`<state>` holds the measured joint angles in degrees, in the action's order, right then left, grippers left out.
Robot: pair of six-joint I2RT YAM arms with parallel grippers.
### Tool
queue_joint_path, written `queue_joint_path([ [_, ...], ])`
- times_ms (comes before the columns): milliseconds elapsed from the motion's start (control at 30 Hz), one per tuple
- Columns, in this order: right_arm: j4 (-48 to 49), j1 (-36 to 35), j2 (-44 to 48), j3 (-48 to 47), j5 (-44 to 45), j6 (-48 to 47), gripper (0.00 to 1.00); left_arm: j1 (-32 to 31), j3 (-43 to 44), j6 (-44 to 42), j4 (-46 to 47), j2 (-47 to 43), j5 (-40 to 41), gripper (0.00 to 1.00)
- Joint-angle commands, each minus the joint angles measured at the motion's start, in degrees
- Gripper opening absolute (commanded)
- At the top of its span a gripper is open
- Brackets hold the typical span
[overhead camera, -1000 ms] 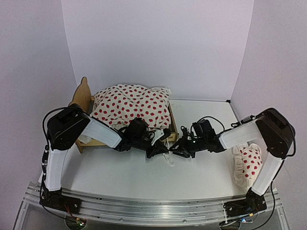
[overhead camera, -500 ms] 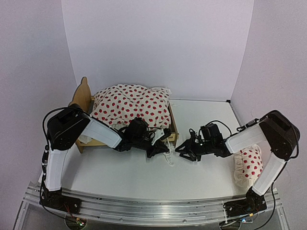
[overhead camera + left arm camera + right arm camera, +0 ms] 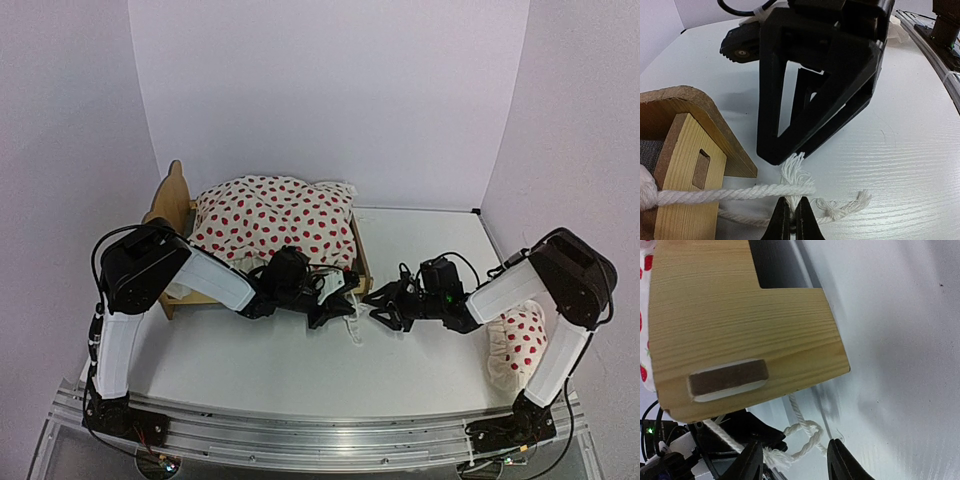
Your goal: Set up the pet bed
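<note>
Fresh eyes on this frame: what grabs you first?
The red-dotted duvet heaped on the pet bed at rear left. Next, both arms meeting at its footboard corner: the left gripper shut on a white cord, the right gripper open beside it. A matching pillow lies at far right.

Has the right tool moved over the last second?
Yes: the right tool has drawn back slightly to the right, away from the bed frame's foot corner.

The black two-finger right gripper has spread its jaws wider and sits slightly back from the light plywood pet bed, seemingly having released the white twisted cord.
</note>
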<state>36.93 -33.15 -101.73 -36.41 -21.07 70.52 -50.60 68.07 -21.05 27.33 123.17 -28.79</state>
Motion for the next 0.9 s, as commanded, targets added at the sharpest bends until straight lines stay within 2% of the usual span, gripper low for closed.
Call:
queue_joint_path([
  [0, 5.93, -0.4, -2.85, -2.61, -2.31, 3.87, 0.42, 0.39, -0.02, -1.03, 4.01, 0.68, 1.47, 0.0],
  [400, 7.87, -1.52, -3.89, -2.36, -3.66, 8.06, 0.33, 0.32, 0.13, -0.02, 4.62, 1.01, 2.18, 0.0],
  [467, 7.89, -1.57, -3.91, -2.43, -3.8, 8.27, 0.28, 0.34, 0.19, 0.04, 4.64, 1.01, 2.34, 0.0],
  [567, 7.89, -1.57, -3.79, -2.12, -3.44, 8.64, 0.12, 0.36, 0.21, 0.04, 4.66, 0.98, 2.45, 0.0],
  [633, 7.9, -1.57, -3.69, -1.9, -3.12, 8.65, 0.06, 0.34, 0.2, 0.05, 4.53, 0.92, 2.51, 0.0],
  [733, 7.85, -1.59, -3.17, -1.27, -2.19, 8.38, 0.0, 0.32, 0.24, 0.2, 4.52, 0.61, 2.43, 0.0],
  [800, 7.39, -1.58, -2.79, -1.04, -1.54, 7.89, 0.0, 0.36, 0.25, -0.04, 4.02, 0.28, 1.75, 0.01],
  [867, 6.12, -1.57, -2.21, -1.15, -1.02, 6.97, 0.0, 0.39, 0.07, -1.36, 2.73, -0.57, 0.98, 0.07],
])
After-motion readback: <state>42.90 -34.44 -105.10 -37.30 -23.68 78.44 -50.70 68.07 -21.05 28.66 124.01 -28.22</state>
